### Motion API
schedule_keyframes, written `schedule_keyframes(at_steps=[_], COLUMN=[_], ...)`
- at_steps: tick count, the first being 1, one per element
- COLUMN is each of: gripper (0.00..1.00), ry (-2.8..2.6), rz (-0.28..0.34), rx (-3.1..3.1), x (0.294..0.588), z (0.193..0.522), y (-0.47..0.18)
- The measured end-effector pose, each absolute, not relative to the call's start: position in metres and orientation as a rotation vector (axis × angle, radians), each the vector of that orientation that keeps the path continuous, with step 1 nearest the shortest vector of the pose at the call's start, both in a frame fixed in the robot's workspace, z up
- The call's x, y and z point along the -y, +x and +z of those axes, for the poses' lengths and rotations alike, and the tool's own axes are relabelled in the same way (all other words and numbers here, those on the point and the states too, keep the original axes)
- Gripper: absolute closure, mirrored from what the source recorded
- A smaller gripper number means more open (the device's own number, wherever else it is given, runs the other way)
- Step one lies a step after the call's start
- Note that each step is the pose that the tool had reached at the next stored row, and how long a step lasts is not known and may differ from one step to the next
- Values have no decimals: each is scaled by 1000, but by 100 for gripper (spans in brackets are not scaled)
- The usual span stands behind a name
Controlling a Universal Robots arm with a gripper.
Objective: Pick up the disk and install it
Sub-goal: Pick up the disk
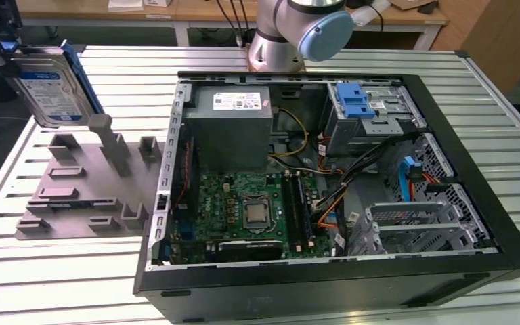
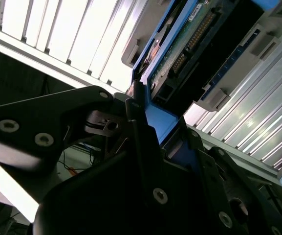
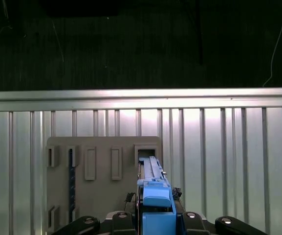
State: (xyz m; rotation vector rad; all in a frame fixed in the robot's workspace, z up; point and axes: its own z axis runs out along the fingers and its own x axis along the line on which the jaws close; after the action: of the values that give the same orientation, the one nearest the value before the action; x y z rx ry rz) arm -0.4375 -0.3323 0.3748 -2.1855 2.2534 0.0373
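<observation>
Gripper (image 3: pixel 155 221) clamped on disk (image 1: pixel 49 88), held above grey holder (image 1: pixel 78 198), open room around edges

A robotics lab: slatted aluminium table (image 1: pixel 477 81), opened computer case (image 1: pixel 332 203), wooden workbenches (image 1: pixel 197 10) behind.

At the exterior view's left, the disk (image 1: pixel 48 84) hangs above the rack (image 1: pixel 72 203).
</observation>
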Motion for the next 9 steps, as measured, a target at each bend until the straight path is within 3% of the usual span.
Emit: schedule_keyframes(at_steps=[9], gripper=[64], ry=[-2186], rz=[37], rx=[-2253], x=[332], z=[381], y=[-437])
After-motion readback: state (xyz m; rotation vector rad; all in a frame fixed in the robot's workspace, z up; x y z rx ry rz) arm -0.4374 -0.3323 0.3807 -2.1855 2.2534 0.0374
